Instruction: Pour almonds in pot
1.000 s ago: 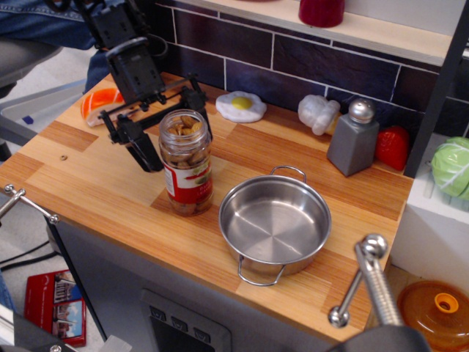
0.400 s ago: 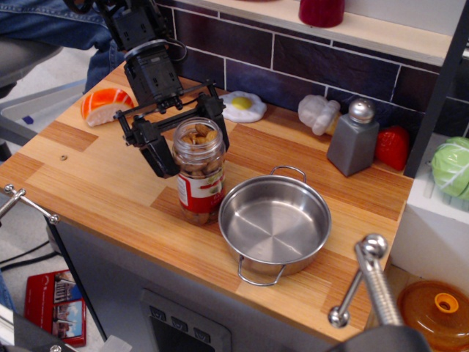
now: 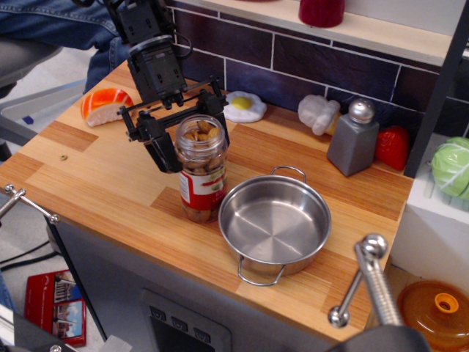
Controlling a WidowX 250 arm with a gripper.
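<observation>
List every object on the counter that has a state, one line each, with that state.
almonds jar: open, no lid, full of nuts, upright, held between the fingers
gripper: shut on the jar near its top
pot: upright, empty, right beside the jar
grey shaker: upright, capped
orange lid: off the counter, knob up

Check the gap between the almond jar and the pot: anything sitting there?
Nothing. In the one camera view the almond jar stands right beside the pot rim, with only bare wooden counter around them.
</observation>
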